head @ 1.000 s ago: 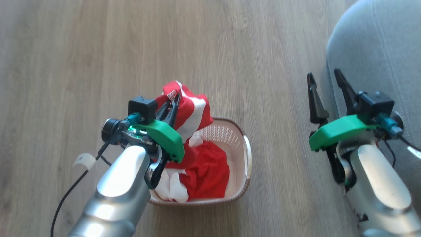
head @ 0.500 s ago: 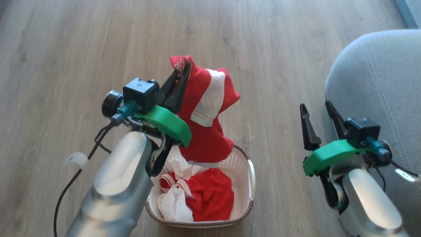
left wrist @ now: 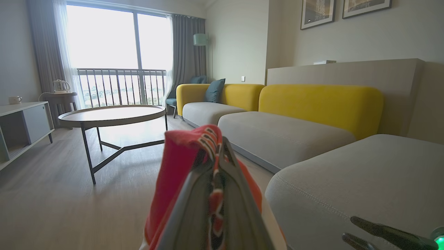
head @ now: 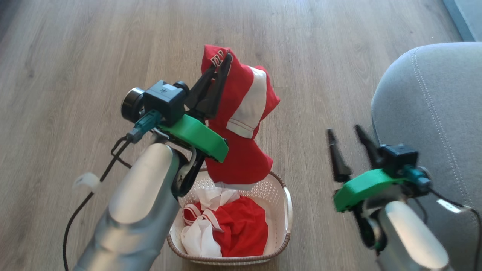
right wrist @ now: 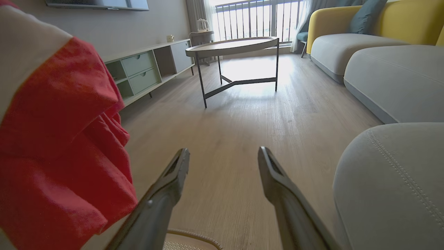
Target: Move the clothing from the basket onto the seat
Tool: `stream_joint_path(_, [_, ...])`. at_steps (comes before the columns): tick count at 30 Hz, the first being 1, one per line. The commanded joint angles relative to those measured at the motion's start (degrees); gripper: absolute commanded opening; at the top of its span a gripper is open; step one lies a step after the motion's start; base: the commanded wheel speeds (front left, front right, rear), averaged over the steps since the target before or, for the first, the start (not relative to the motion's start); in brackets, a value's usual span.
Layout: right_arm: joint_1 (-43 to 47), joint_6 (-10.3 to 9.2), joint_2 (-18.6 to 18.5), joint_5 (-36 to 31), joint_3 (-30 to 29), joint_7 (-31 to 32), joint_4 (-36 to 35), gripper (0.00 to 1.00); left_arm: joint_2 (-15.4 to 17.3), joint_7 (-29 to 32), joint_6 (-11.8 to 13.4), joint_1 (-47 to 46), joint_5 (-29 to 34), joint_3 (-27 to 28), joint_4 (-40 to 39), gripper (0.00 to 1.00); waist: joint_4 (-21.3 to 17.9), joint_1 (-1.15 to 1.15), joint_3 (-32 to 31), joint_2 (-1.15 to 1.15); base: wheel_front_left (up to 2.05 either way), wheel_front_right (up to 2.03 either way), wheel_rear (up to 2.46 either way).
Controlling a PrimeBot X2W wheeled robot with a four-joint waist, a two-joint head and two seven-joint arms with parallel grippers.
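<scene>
Left jaws pinching clothing (head: 243,160) | raised higher over basket (head: 278,190) | right jaws apart

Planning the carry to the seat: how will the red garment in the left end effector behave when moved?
Likely floppy: the red garment hangs in folds below the left end effector, shut on its top edge. Probably light, since that one pinch holds it up. Its hem hangs near the basket, so it may snag.

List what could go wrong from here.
The left claw pinches the red and white garment only by its top edge, so it may slip before reaching the grey seat. Its hem hangs near the basket rim and might snag. The open right claw sits in the likely carry path.
</scene>
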Motion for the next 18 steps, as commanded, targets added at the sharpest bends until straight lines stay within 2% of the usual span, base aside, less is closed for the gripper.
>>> stream_joint_path(1, [-1.8,0.40,0.2,1.4,3.3,-0.3,-2.9,1.00,0.9,-0.5,0.1,-3.1,0.6,1.4,-2.5,0.00,0.0,0.01,0.1,0.00,0.00,0.00,0.00])
stream_joint_path(2, [-1.8,0.40,0.2,1.4,3.3,-0.3,-2.9,1.00,0.9,-0.5,0.1,-3.1,0.6,1.4,-2.5,0.00,0.0,0.01,0.1,0.00,0.00,0.00,0.00])
stream_joint_path(6, [-4.7,0.40,-1.4,5.1,10.7,-0.3,-7.4,1.00,0.9,-0.5,0.4,-3.0,0.2,0.2,-3.2,0.00,0.1,0.01,0.5,0.00,0.00,0.00,0.00])
stream_joint_path(10, [-7.0,0.40,-2.5,7.0,15.1,-0.3,-10.2,1.00,0.9,-0.5,0.6,-3.2,-0.1,-1.1,-3.6,0.00,0.4,0.01,0.7,0.00,0.00,0.00,0.00])
stream_joint_path(18, [-10.2,0.40,-3.3,14.5,22.9,-0.3,-8.3,1.00,0.9,-0.5,1.0,-3.7,-1.4,-5.0,-4.9,0.00,1.9,0.01,0.4,0.00,0.00,0.00,0.00])
